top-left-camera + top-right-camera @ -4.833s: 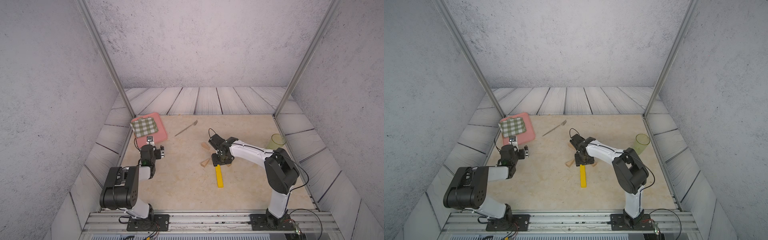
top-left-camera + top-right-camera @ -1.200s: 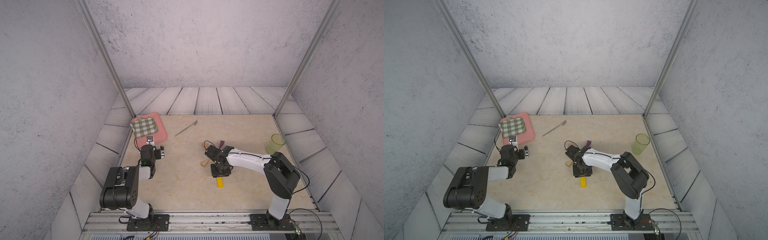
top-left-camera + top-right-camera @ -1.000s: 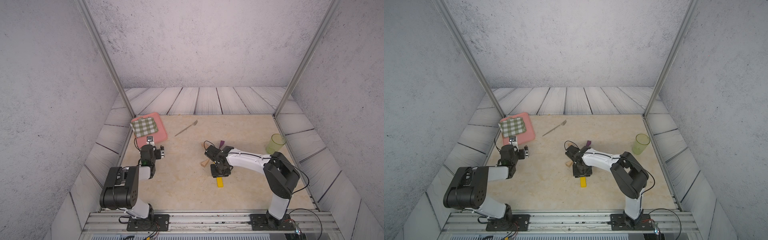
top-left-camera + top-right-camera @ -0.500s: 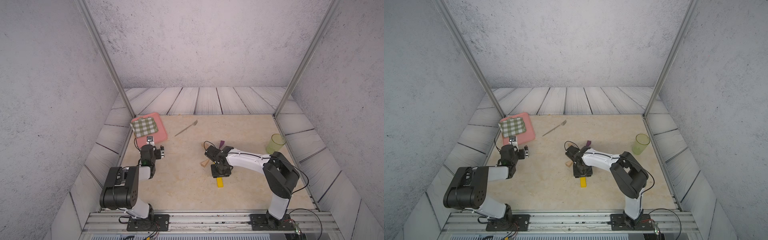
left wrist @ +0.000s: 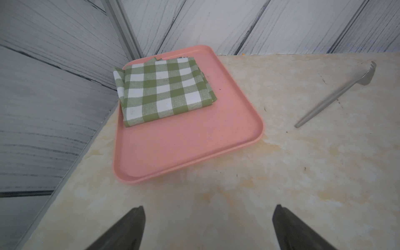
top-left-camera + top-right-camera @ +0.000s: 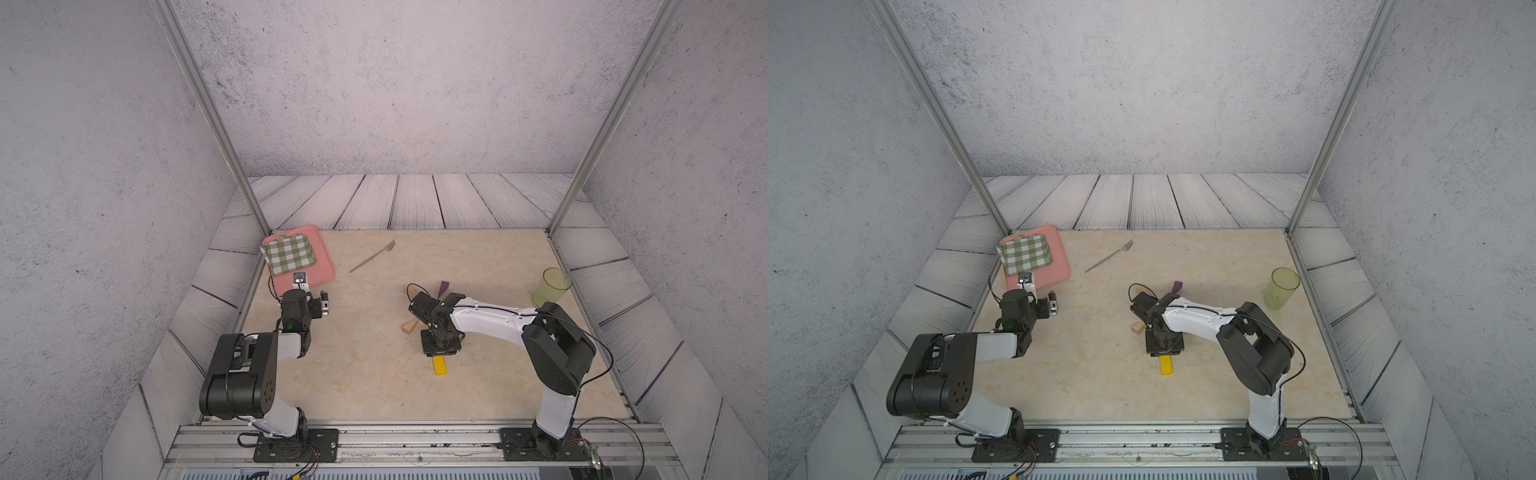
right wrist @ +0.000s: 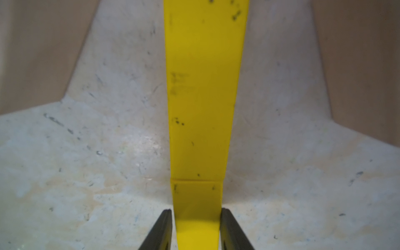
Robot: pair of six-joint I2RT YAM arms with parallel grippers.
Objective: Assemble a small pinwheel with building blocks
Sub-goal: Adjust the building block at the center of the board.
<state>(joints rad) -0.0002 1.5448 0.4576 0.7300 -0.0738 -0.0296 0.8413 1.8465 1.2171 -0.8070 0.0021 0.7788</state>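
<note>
Two flat yellow bars lie end to end, their seam showing in the right wrist view; the nearer bar (image 7: 195,194) runs between my right gripper's (image 7: 195,211) jaws, which stand close to its two sides, not yet closed on it. In both top views only the bar's front end (image 6: 439,365) (image 6: 1165,365) sticks out from under the right gripper (image 6: 439,347). Tan blocks (image 7: 39,54) (image 7: 357,65) flank the farther bar. A tan wedge (image 6: 408,328) lies left of the gripper and a purple wedge (image 6: 444,286) behind the wrist. My left gripper (image 6: 312,291) (image 5: 208,207) is open and empty near the tray.
A pink tray (image 6: 320,266) (image 5: 184,147) with a folded green-checked cloth (image 6: 289,253) sits at the back left. A grey fork (image 6: 372,257) (image 5: 335,95) lies beside it. A green translucent cup (image 6: 550,286) stands at the right edge.
Since the earliest frames my right gripper has moved from the tan pieces toward the front onto the yellow bar, uncovering the purple wedge. Over the last second nothing has visibly moved.
</note>
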